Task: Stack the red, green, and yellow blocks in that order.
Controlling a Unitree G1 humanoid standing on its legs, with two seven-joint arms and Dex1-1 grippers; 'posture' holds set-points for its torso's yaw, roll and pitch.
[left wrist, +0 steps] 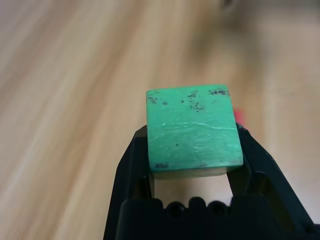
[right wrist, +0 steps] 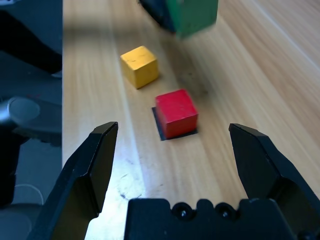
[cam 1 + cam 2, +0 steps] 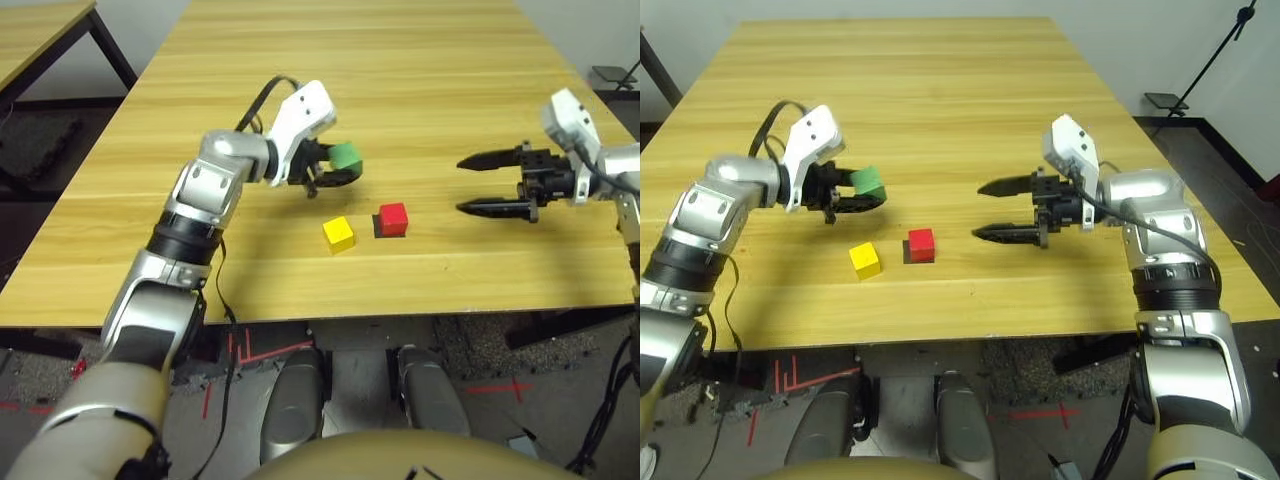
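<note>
— 3 blocks; where are yours?
— Your left gripper (image 3: 345, 170) pinches the green block (image 3: 346, 155) above the table (image 3: 420, 60). The red block (image 3: 393, 218) sits beside the yellow block (image 3: 339, 234). Your right gripper (image 3: 478, 184) gapes wide, holding nothing.

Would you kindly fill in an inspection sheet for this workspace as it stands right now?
Surface: light wooden table, grain running across; a flat black patch under the red block.
Job's things: red block on the table, on the black patch; yellow block beside it, apart; green block held above the table.
Clutter: nothing seen.
Grippers: left gripper shut on the green block; right gripper open, empty, pointing towards the red block.
Cables: black cable looping over the left wrist; another hanging below the table edge.
Surroundings: second wooden table at far left; red tape marks on the floor.
</note>
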